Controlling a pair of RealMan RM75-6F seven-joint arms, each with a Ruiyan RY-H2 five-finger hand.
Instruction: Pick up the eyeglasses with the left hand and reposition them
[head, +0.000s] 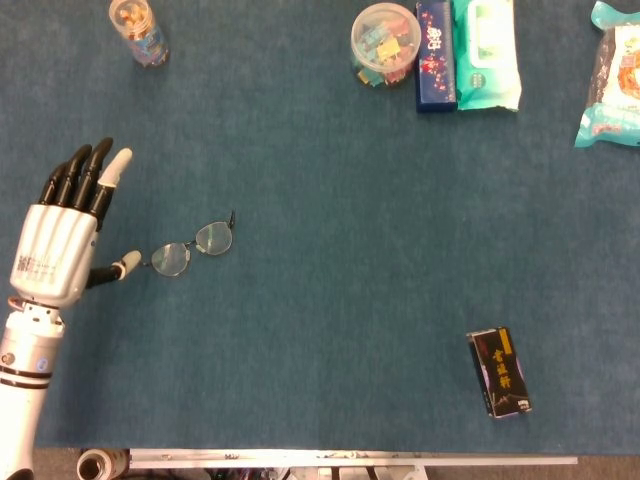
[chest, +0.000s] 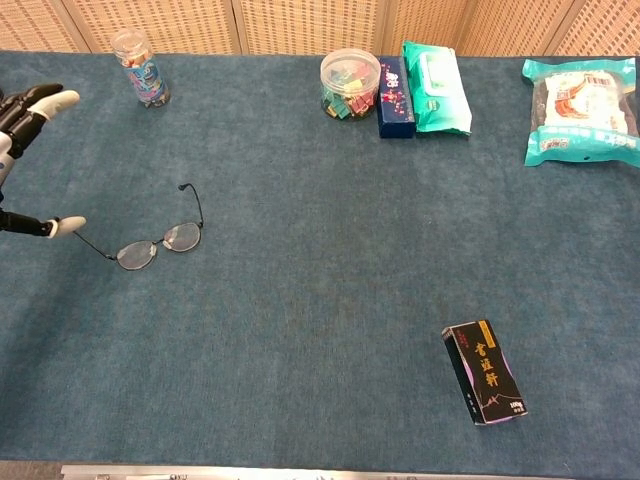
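Observation:
Thin wire-framed eyeglasses (head: 193, 247) lie flat on the blue table cloth at the left, also seen in the chest view as eyeglasses (chest: 158, 245). My left hand (head: 62, 238) hovers just left of them, fingers straight and spread, palm down. Its thumb tip lies close to the end of the near temple arm; whether they touch I cannot tell. In the chest view only the fingertips of the left hand (chest: 28, 105) and the thumb show at the frame's left edge. The right hand appears in neither view.
A clear jar (head: 138, 30) stands at the back left. A round tub of clips (head: 385, 43), a dark blue box (head: 435, 54) and a wipes pack (head: 486, 52) sit at the back centre. A snack bag (head: 614, 72) lies back right, a black box (head: 499, 372) front right.

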